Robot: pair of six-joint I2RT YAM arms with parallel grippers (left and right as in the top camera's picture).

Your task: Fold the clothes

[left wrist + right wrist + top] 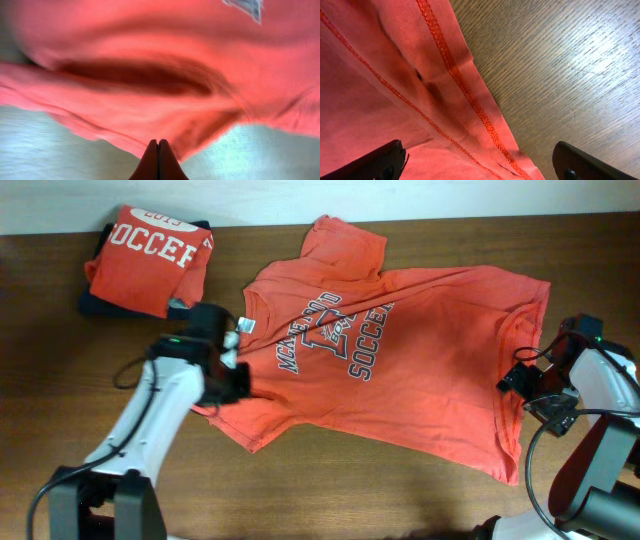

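An orange-red T-shirt (420, 350) with navy-and-white "SOCCER" lettering lies spread face up across the table, its white neck tag (246, 326) at the collar. My left gripper (238, 380) is at its left sleeve edge. In the left wrist view its fingers (158, 144) are shut on the shirt's edge (150, 100), and the fabric is bunched up. My right gripper (518, 378) is open at the shirt's right hem. In the right wrist view the fingers (480, 165) straddle the stitched hem (445, 65). A second folded orange-red "SOCCER" shirt (145, 255) lies at the back left.
The folded shirt rests on a dark garment (95, 305). The wooden table (350, 490) shows along the front and right of the hem (560, 65). A pale wall runs along the table's back edge.
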